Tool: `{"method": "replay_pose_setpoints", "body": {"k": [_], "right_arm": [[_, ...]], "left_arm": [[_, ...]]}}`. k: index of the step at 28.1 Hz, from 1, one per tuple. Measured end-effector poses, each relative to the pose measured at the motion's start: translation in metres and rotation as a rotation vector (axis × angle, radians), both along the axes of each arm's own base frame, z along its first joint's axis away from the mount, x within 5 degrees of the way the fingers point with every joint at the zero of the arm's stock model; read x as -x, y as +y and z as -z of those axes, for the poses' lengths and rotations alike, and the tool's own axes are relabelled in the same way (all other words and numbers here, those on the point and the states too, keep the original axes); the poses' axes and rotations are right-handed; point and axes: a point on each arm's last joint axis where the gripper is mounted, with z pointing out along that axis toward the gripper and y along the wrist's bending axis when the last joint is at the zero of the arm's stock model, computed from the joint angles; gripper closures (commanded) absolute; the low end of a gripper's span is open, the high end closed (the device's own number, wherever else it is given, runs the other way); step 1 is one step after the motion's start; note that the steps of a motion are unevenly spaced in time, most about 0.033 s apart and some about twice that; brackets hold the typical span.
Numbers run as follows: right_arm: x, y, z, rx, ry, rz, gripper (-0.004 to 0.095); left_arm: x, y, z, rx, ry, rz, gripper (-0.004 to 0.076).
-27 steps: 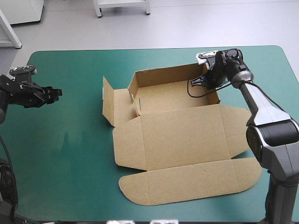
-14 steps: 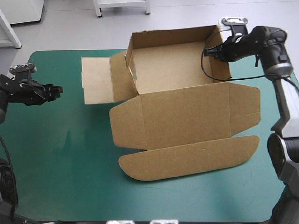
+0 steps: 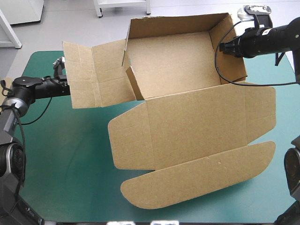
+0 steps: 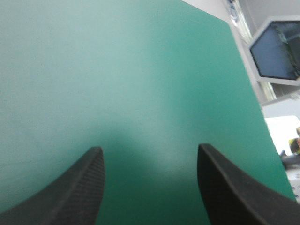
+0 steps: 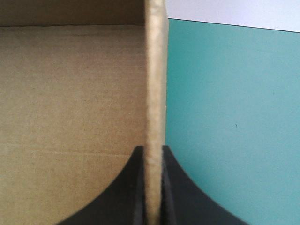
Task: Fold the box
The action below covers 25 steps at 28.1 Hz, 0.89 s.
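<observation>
The brown box (image 3: 178, 61) hangs tilted above the teal-green table (image 3: 61, 164), its back and side walls raised. Its lid (image 3: 201, 126) and front tuck flap (image 3: 201, 176) spread out flat toward the near edge. My right gripper (image 3: 226, 48) is shut on the box's right wall; in the right wrist view the board's edge (image 5: 154, 84) runs straight between the black fingers (image 5: 133, 187). The box's left flap (image 3: 91, 75) is unfolded sideways and hides the tips of my left gripper (image 3: 60, 84). That left gripper (image 4: 147, 152) is open over bare cover, holding nothing.
A sliver of brown board (image 3: 4, 83) shows at the table's left edge. Bare teal-green cover lies at the near left and beneath the left gripper. The right arm's black cable (image 3: 220, 70) loops down inside the box's right wall.
The right gripper has lifted the box off the table, up and toward the far edge. The left flap swung outward. The left arm moved right, in behind that flap.
</observation>
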Motion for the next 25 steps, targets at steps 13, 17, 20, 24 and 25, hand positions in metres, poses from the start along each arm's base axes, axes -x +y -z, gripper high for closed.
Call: {"method": "replay_pose_setpoints", "body": {"k": [13,17,20,24,25], "right_arm": [[-0.029,-0.013,0.029,0.105,0.045,0.104,0.0927],[-0.035,-0.014,0.037,0.107,0.063,0.112,0.0927],[-0.038,-0.015,0.040,0.108,0.066,0.115,0.0927],[-0.043,-0.015,0.045,0.107,0.073,0.120,0.0927],[-0.044,-0.015,0.047,0.105,0.078,0.122,0.0927]], "left_arm": [[0.004,-0.061,-0.028,0.311,-0.099,0.165,0.0301],[0.003,-0.064,-0.036,0.369,-0.118,0.155,0.0300],[0.003,-0.072,-0.042,0.378,-0.134,0.174,0.0300],[0.006,-0.084,-0.051,0.378,-0.160,0.213,0.0300],[0.007,-0.087,-0.055,0.375,-0.170,0.225,0.0300]]}}
